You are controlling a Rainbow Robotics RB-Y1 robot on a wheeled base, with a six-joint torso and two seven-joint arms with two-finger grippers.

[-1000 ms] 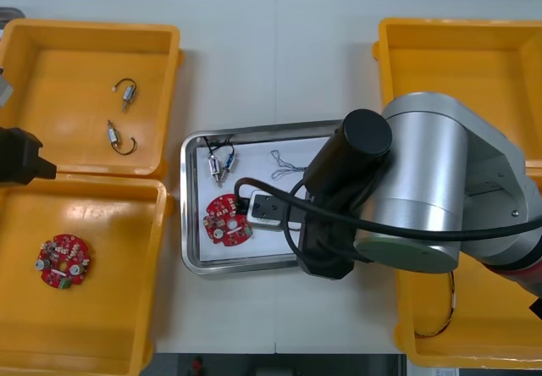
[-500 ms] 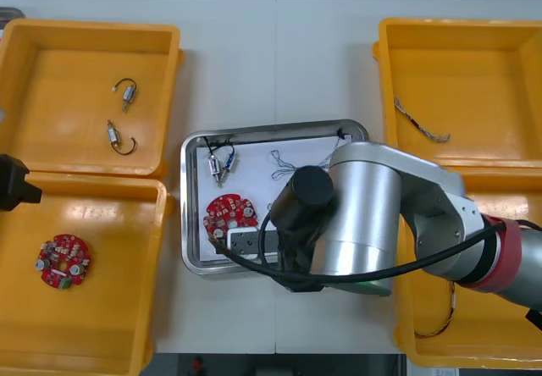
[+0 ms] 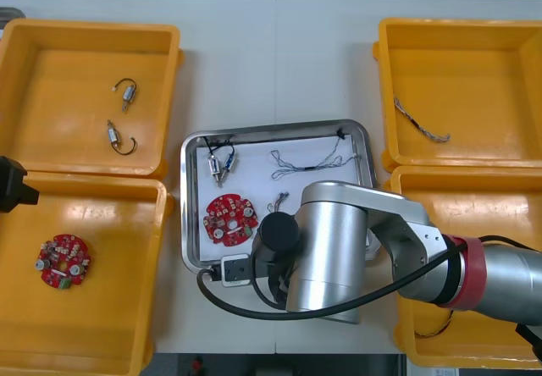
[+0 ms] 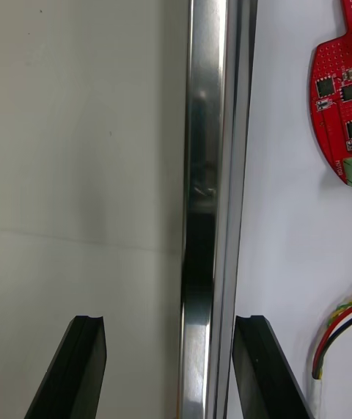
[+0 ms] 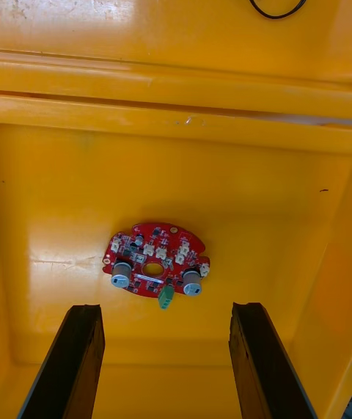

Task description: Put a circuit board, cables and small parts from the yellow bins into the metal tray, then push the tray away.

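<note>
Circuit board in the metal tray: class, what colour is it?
The circuit board is red, best seen in the front view.

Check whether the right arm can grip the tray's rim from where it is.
Probably yes. The right fingers stand open astride the tray rim, one over the table, one over the tray's white inside, with nothing but the rim between them. The left fingers hang open over a bin.

yellow bins [image 3: 59,71] | circuit board [image 3: 230,219] red | tray [image 3: 254,164] silver rim, white inside | right claw fingers [image 4: 84,368] black

Nearer now, right end effector [image 4: 169,323] astride metal tray [image 4: 209,133] rim
</note>
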